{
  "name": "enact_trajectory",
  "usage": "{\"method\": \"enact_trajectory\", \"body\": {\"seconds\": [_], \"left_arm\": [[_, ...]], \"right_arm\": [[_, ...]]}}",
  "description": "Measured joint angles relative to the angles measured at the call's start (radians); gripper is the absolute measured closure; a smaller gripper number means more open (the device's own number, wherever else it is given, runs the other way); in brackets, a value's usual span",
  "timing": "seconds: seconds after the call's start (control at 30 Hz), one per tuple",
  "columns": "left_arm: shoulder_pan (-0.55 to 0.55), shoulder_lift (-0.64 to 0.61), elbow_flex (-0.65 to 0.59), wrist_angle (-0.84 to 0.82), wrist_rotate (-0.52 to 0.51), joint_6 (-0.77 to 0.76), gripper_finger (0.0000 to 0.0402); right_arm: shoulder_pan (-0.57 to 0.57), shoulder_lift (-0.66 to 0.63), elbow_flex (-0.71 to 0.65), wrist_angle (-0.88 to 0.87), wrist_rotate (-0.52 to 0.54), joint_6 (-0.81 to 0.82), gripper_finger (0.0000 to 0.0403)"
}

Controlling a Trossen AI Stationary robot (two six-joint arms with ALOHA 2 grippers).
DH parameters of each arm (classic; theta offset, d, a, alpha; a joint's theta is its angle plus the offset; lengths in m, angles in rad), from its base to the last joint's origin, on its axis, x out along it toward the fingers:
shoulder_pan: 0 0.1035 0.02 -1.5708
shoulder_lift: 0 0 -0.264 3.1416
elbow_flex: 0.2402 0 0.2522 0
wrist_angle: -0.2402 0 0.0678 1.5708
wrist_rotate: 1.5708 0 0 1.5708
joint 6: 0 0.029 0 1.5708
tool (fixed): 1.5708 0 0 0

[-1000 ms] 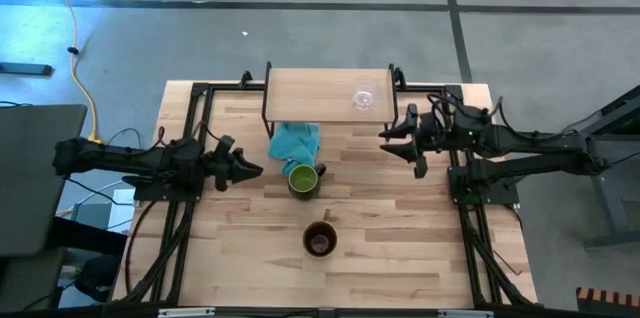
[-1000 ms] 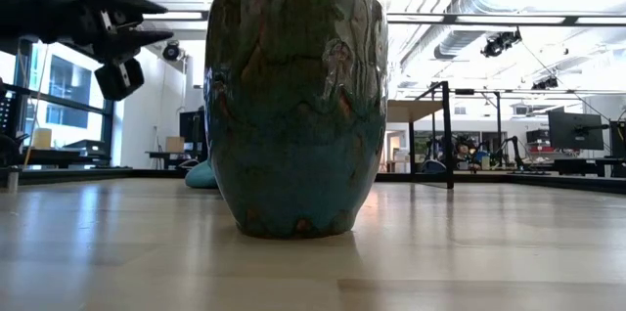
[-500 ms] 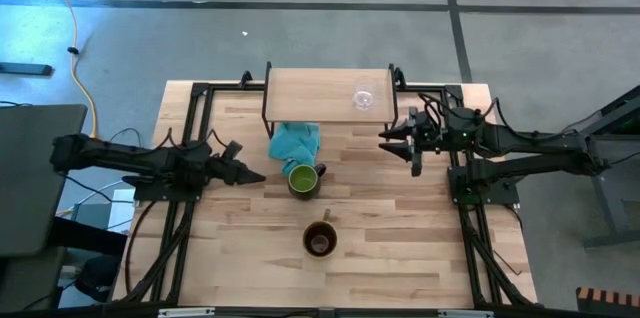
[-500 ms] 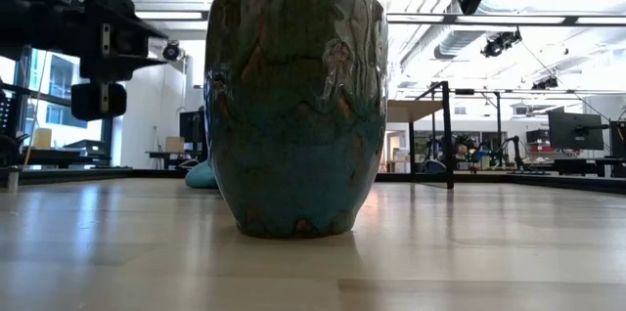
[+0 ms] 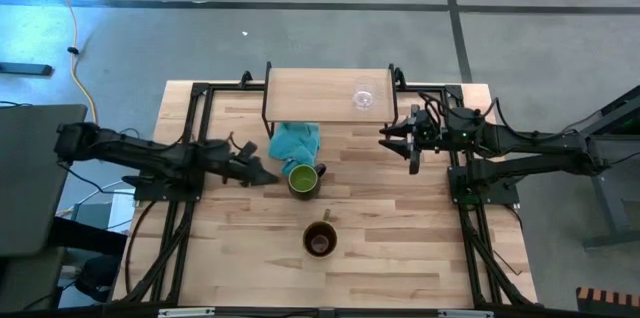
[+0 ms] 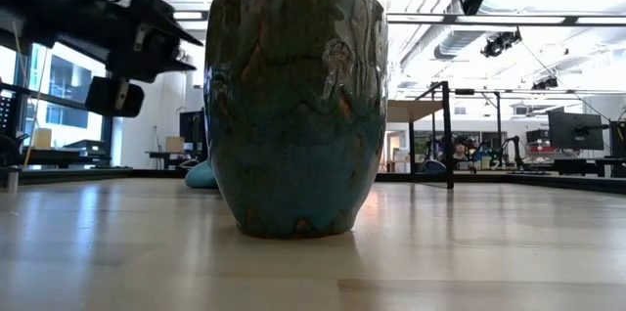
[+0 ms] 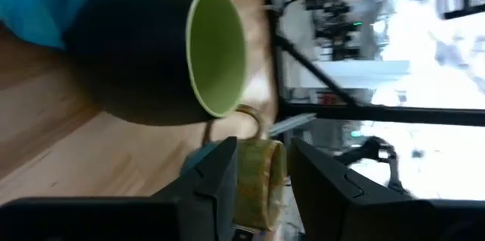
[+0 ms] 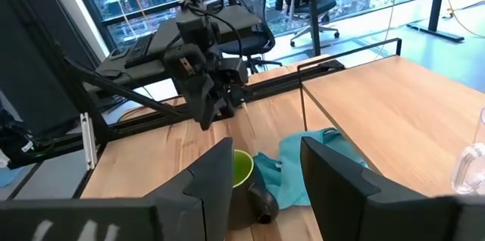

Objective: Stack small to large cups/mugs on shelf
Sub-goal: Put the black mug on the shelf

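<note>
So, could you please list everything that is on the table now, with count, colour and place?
Glass cup: one, clear, on the shelf, toward its right end.
Shelf: one, light wood, at the far edge of the table.
Green mug: one, green inside, dark outside, mid-table.
Brown mug: one, nearer the front.
Cloth: one, teal, beside the green mug, partly under the shelf.
Left tool: open, close to the green mug.
Right tool: open, waiting at the right of the shelf.
</note>
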Motion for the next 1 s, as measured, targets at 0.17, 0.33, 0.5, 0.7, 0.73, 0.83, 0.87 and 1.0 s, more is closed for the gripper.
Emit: {"method": "enact_trajectory", "body": {"seconds": [0.17, 0.33, 0.5, 0.7, 0.73, 0.83, 0.87, 1.0], "left_arm": [[0.0, 0.137, 0.145, -0.203, 0.032, 0.093, 0.0295], [0.0, 0.213, 0.296, -0.336, 0.042, 0.237, 0.0295], [0.001, 0.241, 0.451, -0.619, 0.007, 0.25, 0.0295], [0.001, 0.27, 0.597, -0.934, -0.063, 0.19, 0.0295], [0.001, 0.277, 0.614, -0.94, -0.067, 0.174, 0.0295], [0.001, 0.306, 0.654, -0.94, -0.075, 0.142, 0.0295], [0.001, 0.322, 0.668, -0.94, -0.074, 0.137, 0.0295], [0.0, 0.4, 0.72, -0.981, -0.057, 0.114, 0.0295]], "right_arm": [[0.0, 0.0, 0.0, -0.022, 0.0, -0.007, 0.0258], [0.0, 0.0, 0.0, -0.056, 0.0, -0.007, 0.0258], [0.0, 0.0, 0.0, -0.086, 0.0, -0.007, 0.0258], [0.0, 0.0, 0.0, -0.094, -0.001, -0.022, 0.0258], [0.0, 0.0, 0.0, -0.095, -0.001, -0.029, 0.0258], [0.0, 0.0, 0.0, -0.097, -0.001, -0.033, 0.0258], [0.0, 0.0, 0.0, -0.103, -0.001, -0.033, 0.0258], [0.0, 0.0, 0.0, -0.15, -0.001, -0.052, 0.0258]]}}
